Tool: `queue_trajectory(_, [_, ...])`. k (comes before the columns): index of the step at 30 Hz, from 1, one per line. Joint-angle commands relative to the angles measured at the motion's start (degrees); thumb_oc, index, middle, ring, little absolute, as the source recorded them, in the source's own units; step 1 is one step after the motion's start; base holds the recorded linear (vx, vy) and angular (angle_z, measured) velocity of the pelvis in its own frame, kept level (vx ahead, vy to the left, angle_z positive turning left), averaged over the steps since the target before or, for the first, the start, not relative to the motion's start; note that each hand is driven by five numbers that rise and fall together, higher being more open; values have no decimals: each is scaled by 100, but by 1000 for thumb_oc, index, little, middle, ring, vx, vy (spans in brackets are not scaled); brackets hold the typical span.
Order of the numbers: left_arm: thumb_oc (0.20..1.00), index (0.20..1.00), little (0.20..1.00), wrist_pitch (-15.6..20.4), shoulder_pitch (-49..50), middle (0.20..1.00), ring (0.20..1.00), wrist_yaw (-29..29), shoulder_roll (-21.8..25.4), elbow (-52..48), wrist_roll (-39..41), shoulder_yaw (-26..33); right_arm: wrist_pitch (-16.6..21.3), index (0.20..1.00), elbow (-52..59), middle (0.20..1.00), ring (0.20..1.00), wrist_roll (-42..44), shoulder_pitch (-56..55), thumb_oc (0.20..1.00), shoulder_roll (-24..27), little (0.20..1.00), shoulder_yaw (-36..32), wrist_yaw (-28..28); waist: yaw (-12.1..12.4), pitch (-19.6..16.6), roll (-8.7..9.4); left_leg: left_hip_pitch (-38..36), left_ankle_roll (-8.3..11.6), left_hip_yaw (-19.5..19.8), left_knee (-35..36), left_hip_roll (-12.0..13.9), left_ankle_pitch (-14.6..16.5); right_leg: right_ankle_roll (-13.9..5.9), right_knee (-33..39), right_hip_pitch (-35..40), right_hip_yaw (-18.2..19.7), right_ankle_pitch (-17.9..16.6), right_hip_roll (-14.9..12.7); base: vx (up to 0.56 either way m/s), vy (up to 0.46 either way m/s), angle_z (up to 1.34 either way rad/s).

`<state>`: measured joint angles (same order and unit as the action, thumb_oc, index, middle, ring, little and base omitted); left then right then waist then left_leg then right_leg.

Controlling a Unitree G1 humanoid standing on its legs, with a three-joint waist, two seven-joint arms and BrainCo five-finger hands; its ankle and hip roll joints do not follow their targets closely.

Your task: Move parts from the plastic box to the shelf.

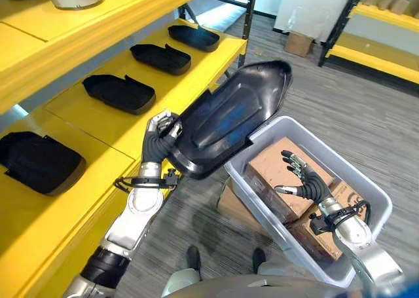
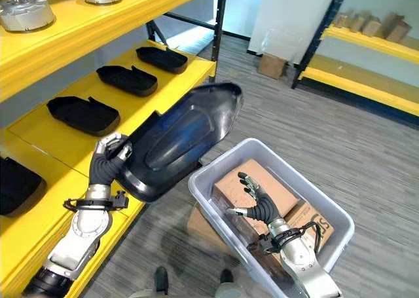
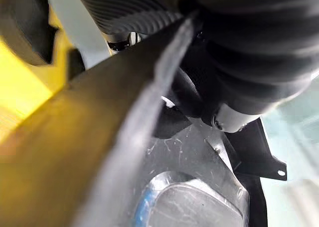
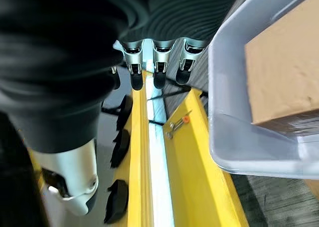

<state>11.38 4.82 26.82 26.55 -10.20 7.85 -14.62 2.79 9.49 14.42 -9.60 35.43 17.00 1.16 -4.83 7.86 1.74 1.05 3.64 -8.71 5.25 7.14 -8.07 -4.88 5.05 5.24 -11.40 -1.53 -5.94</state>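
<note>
Left robot hand [image 1: 160,133] pinches the rim of a large black part [image 1: 226,118], held between shelf [image 1: 131,124] and plastic box [image 1: 370,200]; right robot hand [image 1: 306,180] spread. Part appears stiff, light, glossy-slippery; grip the edge.

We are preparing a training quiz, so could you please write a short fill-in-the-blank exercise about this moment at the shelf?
1. The large black part is held by the robot's ____ hand.
2. The right hand hovers with spread fingers over the cardboard boxes in the grey plastic ____.
3. The other black parts lie in a row on the ____ shelf.

Missing words: left; box; yellow
</note>
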Motion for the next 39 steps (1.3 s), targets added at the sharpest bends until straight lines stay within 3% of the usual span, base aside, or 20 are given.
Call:
queue_trajectory(1, [200, 200, 200, 489, -444, 200, 200, 285, 108, -585, 8, 408, 211, 1000, 237, 1000, 1000, 114, 672, 1000, 45, 1000, 70, 256, 206, 218, 224, -189, 450, -518, -557, 847, 455, -45, -793, -154, -313, 560, -195, -140, -311, 17])
queue_trajectory(4, [200, 200, 200, 562, -347, 200, 200, 330, 75, -582, 18, 497, 253, 1000, 180, 1000, 1000, 47, 830, 1000, 85, 1000, 209, 305, 272, 310, 223, -77, 486, -550, -748, 968, 313, 98, -867, -162, -516, 644, -89, -114, -258, 42])
queue_trajectory(6, [200, 200, 200, 572, -357, 200, 200, 221, 29, -503, 147, 461, 264, 1000, 163, 1000, 1000, 63, 913, 1000, 102, 1000, 349, 197, 312, 413, 241, 171, 542, -877, -1341, 978, 48, 202, -743, 25, -819, 624, 28, -60, -301, 73])
queue_trajectory(7, [200, 200, 200, 621, -376, 200, 200, 137, -2, -458, 116, 418, 275, 1000, 170, 1000, 1000, 62, 915, 1000, 110, 1000, 369, 123, 293, 428, 253, 179, 604, -1061, -1532, 938, 140, 181, -685, 133, -936, 669, 75, -33, -295, 102])
queue_trajectory(8, [200, 200, 200, 655, -394, 200, 200, 65, -45, -431, 42, 353, 301, 1000, 164, 1000, 1000, 133, 907, 1000, 90, 1000, 373, 56, 234, 458, 271, 174, 529, -1508, -1791, 855, 327, 166, -584, 238, -1185, 649, 111, -29, -234, 104])
queue_trajectory(12, [200, 200, 200, 523, -448, 200, 200, 320, -39, -415, -142, 244, 356, 1000, 122, 1000, 1000, 97, 1027, 1000, -91, 1000, 467, 124, 86, 417, 337, 34, 222, -2584, -2491, 656, 864, 185, -348, 313, -1480, 533, 172, -81, -121, 115])
queue_trajectory(14, [200, 200, 200, 483, -500, 200, 200, 443, 21, -378, -96, 290, 322, 1000, 119, 1000, 1000, -56, 1080, 1000, -273, 1000, 557, 198, 69, 386, 298, 36, 137, -2992, -2568, 571, 872, 203, -278, 379, -1617, 483, 232, -89, 52, 49])
queue_trajectory(15, [200, 200, 200, 504, -460, 200, 200, 445, 37, -372, -53, 313, 268, 1000, 107, 1000, 1000, -130, 1116, 1000, -311, 1000, 629, 218, 149, 408, 263, 83, 157, -2917, -2286, 564, 647, 233, -264, 421, -1651, 473, 260, -128, 259, 75])
queue_trajectory(16, [200, 200, 200, 453, -381, 200, 200, 464, 20, -362, -33, 359, 266, 1000, 24, 1000, 1000, -245, 1142, 1000, -317, 1000, 645, 355, 197, 377, 262, -28, -4, -2892, -1778, 452, 780, 216, -343, 410, -1729, 487, 225, -85, 249, 70])
queue_trajectory(18, [200, 200, 200, 473, -349, 200, 200, 508, 34, -353, -96, 362, 353, 1000, 23, 1000, 1000, -172, 1120, 1000, -251, 1000, 665, 451, 242, 376, 285, -24, -36, -2798, -1587, 379, 769, 235, -435, 419, -1716, 534, 275, -14, 159, 44])
queue_trajectory(19, [200, 200, 200, 376, -385, 200, 200, 331, 49, -327, -74, 296, 424, 1000, 128, 1000, 1000, -279, 950, 1000, -197, 1000, 625, 304, 192, 356, 338, 54, -168, -2426, -1427, 210, 856, 226, -718, 342, -1283, 667, 291, 34, 75, 93])
queue_trajectory(20, [200, 200, 200, 371, -398, 200, 200, 284, 48, -318, -68, 287, 413, 1000, 143, 1000, 1000, -278, 927, 1000, -190, 1000, 618, 261, 174, 346, 344, 62, -189, -2375, -1404, 183, 875, 221, -750, 325, -1235, 686, 287, 56, -3, 195])
queue_trajectory(22, [200, 200, 200, 325, -564, 200, 200, 16, 4, -174, -34, 198, 403, 1000, 189, 1000, 1000, -190, 711, 1000, -167, 1000, 515, 16, 78, 258, 409, -10, -306, -1930, -1103, -87, 1000, 146, -818, 247, -764, 736, 296, 17, -98, 203])
queue_trajectory(26, [200, 200, 200, 264, -486, 200, 200, -172, -56, -149, 65, 209, 504, 1000, 38, 1000, 1000, -297, 587, 1000, -258, 1000, 414, 85, 162, 230, 438, -179, -238, -1662, -898, -204, 1027, 69, -728, 245, -770, 664, 275, 27, -141, 127])
queue_trajectory(29, [200, 200, 200, 265, -635, 200, 200, -275, -105, -57, 85, 26, 537, 1000, 109, 1000, 1000, -235, 392, 1000, -288, 1000, 281, -124, -10, 182, 421, -231, -329, -1153, -618, -257, 884, 85, -1027, 12, -151, 759, 356, -76, -257, 107])
queue_trajectory(31, [200, 200, 200, 182, -593, 200, 200, -124, -113, -83, 187, 25, 584, 1000, 67, 1000, 1000, -218, 352, 1000, -297, 1000, 209, 137, -18, 159, 416, -401, -226, -987, -554, -242, 925, 52, -675, 24, -79, 540, 309, -44, -320, 108])
queue_trajectory(39, [200, 200, 200, 143, -230, 200, 200, 109, -197, -307, 226, 290, 360, 1000, 136, 1000, 1000, -195, 570, 1000, -196, 1000, 395, 380, 157, 153, 418, -285, 155, -919, -682, 252, 768, 124, -261, 124, -353, 426, 256, -59, -146, 20])
